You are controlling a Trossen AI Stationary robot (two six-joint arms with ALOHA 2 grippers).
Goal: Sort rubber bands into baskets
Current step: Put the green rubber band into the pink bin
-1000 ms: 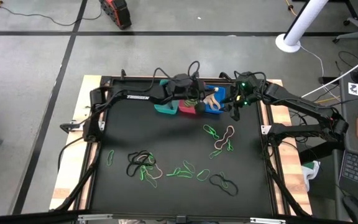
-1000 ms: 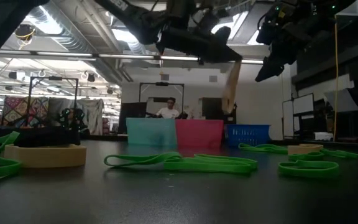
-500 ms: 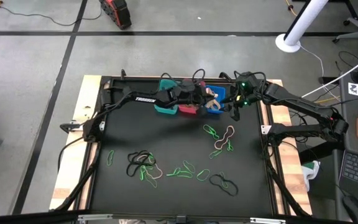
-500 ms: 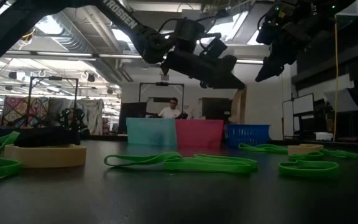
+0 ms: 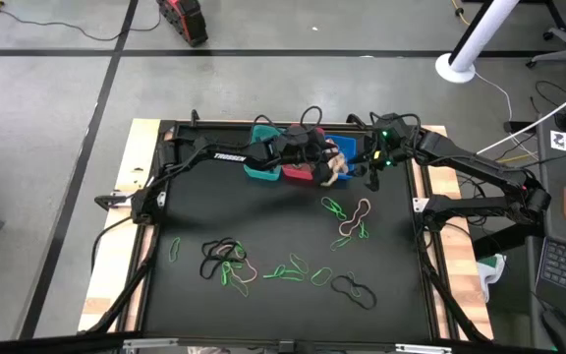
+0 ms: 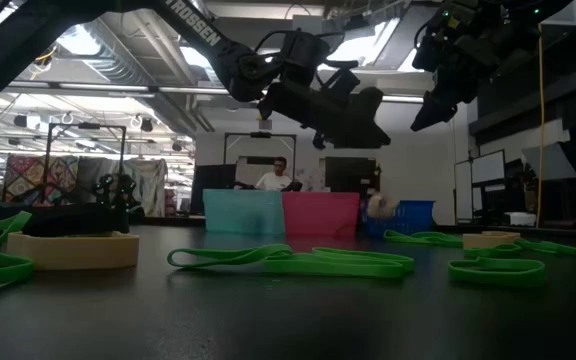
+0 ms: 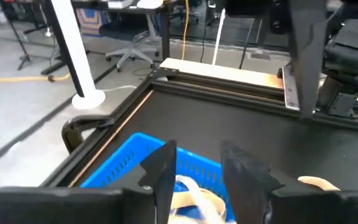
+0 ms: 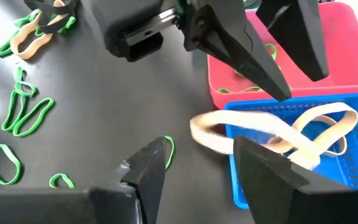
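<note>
Three baskets stand in a row at the table's far edge: teal (image 5: 259, 169), red (image 5: 296, 173) and blue (image 5: 347, 147). My left gripper (image 8: 300, 84) hangs open just above the blue basket (image 8: 328, 168). Below its fingers a tan rubber band (image 8: 272, 134) lies loose across that basket's wall, part inside and part outside. Green bands (image 8: 253, 87) lie in the red basket (image 8: 347, 50). My right gripper (image 8: 201, 162) waits open, raised beside the blue basket toward the table's right. Green, tan and black rubber bands (image 5: 347, 221) lie scattered on the black mat.
More bands lie in clusters at the mat's near left (image 5: 226, 261) and near right (image 5: 352, 288). A raised black metal frame (image 5: 430, 187) runs round the mat. In the low view a person (image 6: 273, 178) sits in the room beyond the baskets.
My left gripper has come down toward the blue basket, rolled a little, and opened. The tan band that hung from its fingers has let go and dropped onto the blue basket's wall.
</note>
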